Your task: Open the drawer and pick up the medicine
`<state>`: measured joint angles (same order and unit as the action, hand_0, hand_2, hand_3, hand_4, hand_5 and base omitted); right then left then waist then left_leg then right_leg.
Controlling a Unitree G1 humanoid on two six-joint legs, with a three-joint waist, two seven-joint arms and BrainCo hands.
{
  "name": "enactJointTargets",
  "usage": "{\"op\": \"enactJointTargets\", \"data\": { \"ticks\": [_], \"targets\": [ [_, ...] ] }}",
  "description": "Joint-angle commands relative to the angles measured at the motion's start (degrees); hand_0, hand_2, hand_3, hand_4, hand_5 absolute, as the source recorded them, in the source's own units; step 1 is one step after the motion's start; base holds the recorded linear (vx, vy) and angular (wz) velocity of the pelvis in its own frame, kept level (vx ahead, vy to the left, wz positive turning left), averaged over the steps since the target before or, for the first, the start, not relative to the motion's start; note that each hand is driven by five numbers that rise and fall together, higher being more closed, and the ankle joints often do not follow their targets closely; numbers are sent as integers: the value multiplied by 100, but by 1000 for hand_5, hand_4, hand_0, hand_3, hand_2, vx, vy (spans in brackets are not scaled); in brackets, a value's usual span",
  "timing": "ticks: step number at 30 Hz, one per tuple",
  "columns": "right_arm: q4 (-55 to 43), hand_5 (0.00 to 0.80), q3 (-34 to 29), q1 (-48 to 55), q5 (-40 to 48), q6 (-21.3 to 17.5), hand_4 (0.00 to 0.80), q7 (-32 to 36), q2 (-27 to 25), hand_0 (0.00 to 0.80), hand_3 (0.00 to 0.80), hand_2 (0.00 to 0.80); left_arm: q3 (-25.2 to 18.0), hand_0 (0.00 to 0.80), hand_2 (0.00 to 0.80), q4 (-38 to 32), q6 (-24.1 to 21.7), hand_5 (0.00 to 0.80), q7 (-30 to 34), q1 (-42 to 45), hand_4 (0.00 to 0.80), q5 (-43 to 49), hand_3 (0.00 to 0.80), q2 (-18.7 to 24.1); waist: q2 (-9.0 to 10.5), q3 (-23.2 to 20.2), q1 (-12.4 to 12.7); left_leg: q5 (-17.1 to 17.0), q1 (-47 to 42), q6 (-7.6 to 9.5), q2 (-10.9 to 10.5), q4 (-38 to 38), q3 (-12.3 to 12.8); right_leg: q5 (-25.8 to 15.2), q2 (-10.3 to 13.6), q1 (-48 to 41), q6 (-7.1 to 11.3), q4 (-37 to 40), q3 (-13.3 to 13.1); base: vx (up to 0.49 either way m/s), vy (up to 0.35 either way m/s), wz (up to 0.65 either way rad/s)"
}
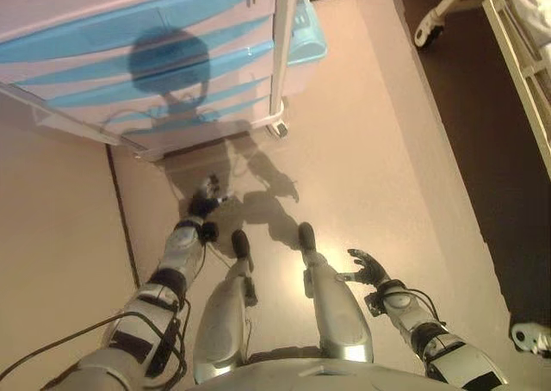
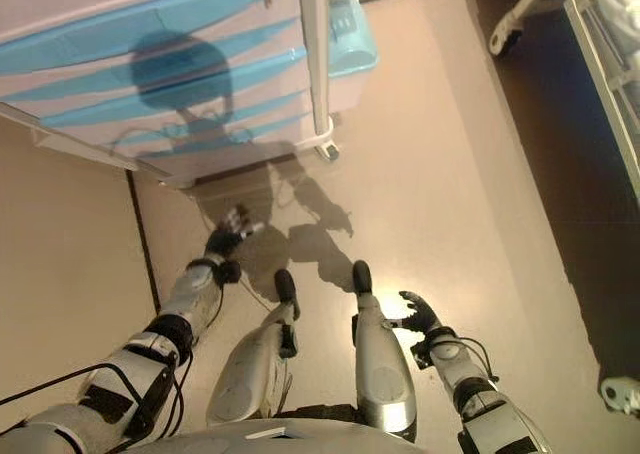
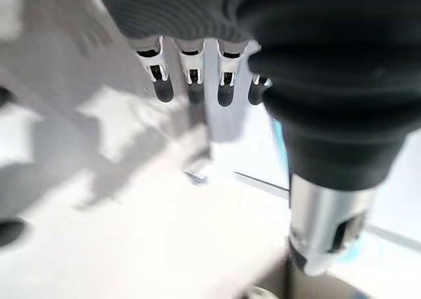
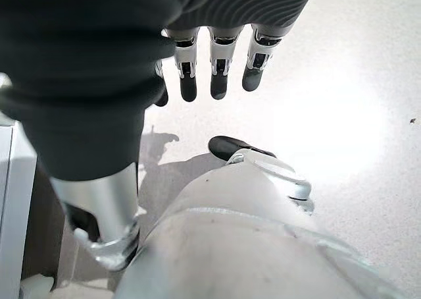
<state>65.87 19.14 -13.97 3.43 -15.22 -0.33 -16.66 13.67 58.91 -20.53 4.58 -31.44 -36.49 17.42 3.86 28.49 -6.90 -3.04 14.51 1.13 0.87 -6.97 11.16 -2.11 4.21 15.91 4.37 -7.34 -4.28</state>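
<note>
**A:** What is in front of the robot?

**B:** A drawer cart [image 1: 146, 55] with white drawers and translucent blue fronts stands on a tan floor [image 1: 370, 150]. It is seen from above, looking steeply down. All the drawers that show are pushed in. The cart has a pale upright post at its right corner and a castor [image 1: 277, 129] under that post.

**A:** Where is the left robot hand?

**B:** The left robot hand [image 1: 207, 193] reaches forward and low, over the floor just short of the cart's bottom edge, apart from the cart. In its wrist view its fingers [image 3: 163, 88] hang straight in a row with the thumb apart, so it is released and holds nothing.

**A:** And the right robot hand?

**B:** The right robot hand [image 1: 368, 269] hangs over the floor well back from the cart and well to the right of the left one. Its fingers [image 4: 220, 81] are straight and spread, thumb apart. It is released too, with nothing in it.

**A:** Where is the medicine?

**B:** No medicine shows in any view. Neither robot hand has it, and the shut drawers hide what is inside them.

**A:** Anything else nearby?

**B:** A light blue bin [image 1: 306, 34] sits beyond the post, touching the cart's right side. Far to the right of the right robot hand, on a darker strip of floor, a white bed frame [image 1: 516, 55] with a wheel [image 1: 425, 34] shows.
</note>
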Motion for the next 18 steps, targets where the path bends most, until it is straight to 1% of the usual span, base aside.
{"op": "enactJointTargets", "data": {
  "ticks": [1, 3, 6, 11, 12, 16, 18],
  "targets": [
    [-304, 0, 344, 247, 156, -120, 0, -48, -137, 0, 0, 0, -249, 0, 0, -307, -463, 0, 290, -369, 0, -851, 0, 284, 159, -84, -90, 1231, 429, 409, -384, -1050, 123, -177, -46, 552, 108, -295, 95, -13, 27, -6],
    [-318, 0, 384, 265, 227, -124, 0, -72, -151, 0, 0, 0, -368, 0, 0, -378, -501, 0, 624, -677, 0, -1322, 0, 416, 209, -48, -141, 1295, 491, 408, -373, -1147, 162, -200, -46, 611, 117, -303, 77, -7, 23, -7],
    [-327, 0, 420, 304, 286, -158, 0, -82, -176, 0, 0, 0, -474, 0, 0, -587, -505, 0, 1200, -1118, 0, -2338, 0, 564, 293, -6, -209, 1414, 594, 405, -337, -1339, 239, -233, -25, 679, 136, -317, 78, -2, 14, -4],
    [-293, 0, 477, 375, 299, -300, 0, -41, -208, 0, 0, 0, -660, 0, 0, -757, -538, 0, 1839, -1654, 0, -3646, 0, 763, 387, 26, -308, 1579, 686, 395, -293, -1589, 305, -261, -7, 755, 146, -348, 68, 32, 40, -10],
    [-296, 0, 487, 393, 283, -315, 0, -33, -202, 0, 0, 0, -689, 0, 0, -756, -548, 0, 1903, -1720, 0, -3762, 0, 794, 343, 14, -300, 1768, 632, 378, -268, -1626, 238, -130, -37, 707, 177, -375, 81, 121, 77, -7],
    [-257, 0, 568, 466, 233, -438, 0, -12, -216, 0, 0, 0, -857, 0, 0, -732, -553, 0, 2345, -2083, 0, -4655, 0, 1032, 382, 35, -348, 1872, 676, 370, -209, -1786, 271, -126, -43, 758, 183, -429, 91, 51, 38, -13],
    [-241, 0, 590, 490, 225, -476, 0, -5, -217, 0, 0, 0, -910, 0, 0, -702, -549, 0, 2533, -2215, 0, -4949, 0, 1138, 402, 30, -357, 1907, 689, 368, -197, -1829, 279, -119, -41, 762, 186, -436, 97, 13, 7, -3]
  ]
}}
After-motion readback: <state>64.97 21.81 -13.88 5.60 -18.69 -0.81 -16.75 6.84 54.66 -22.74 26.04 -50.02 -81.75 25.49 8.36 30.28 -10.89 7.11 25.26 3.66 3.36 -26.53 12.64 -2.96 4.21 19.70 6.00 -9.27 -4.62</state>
